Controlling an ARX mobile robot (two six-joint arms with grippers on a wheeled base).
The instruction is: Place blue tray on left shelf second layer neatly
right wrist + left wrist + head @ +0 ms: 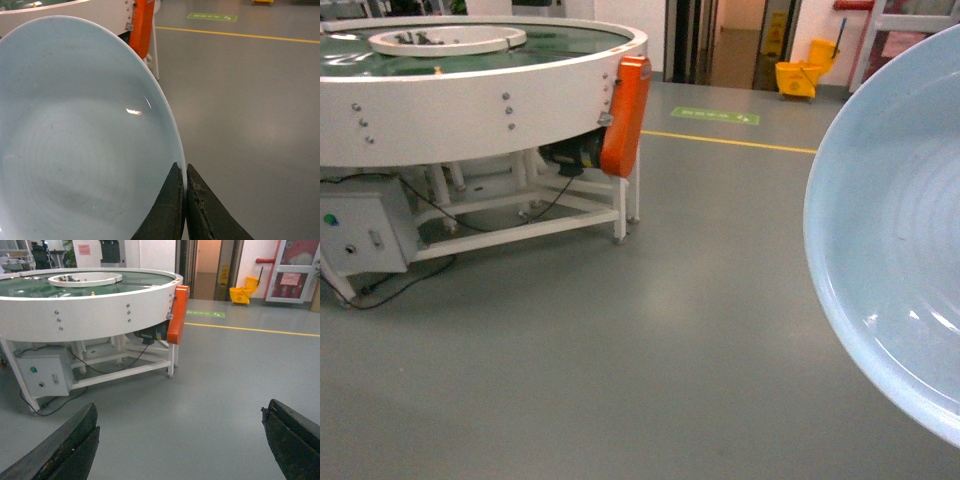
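Observation:
The blue tray is a pale sky-blue round dish with faint rings. It is held up on edge, clear of the floor. My right gripper is shut on its rim, one finger on each face. In the head view the blue tray fills the right side and hides the right gripper. My left gripper is open above bare grey floor, its dark fingers spread wide with nothing between them. The left shelf is out of view.
A big white round conveyor table on a white frame stands ahead to the left, with an orange guard and a grey control box. A yellow floor line, a yellow mop bucket and a doorway lie beyond.

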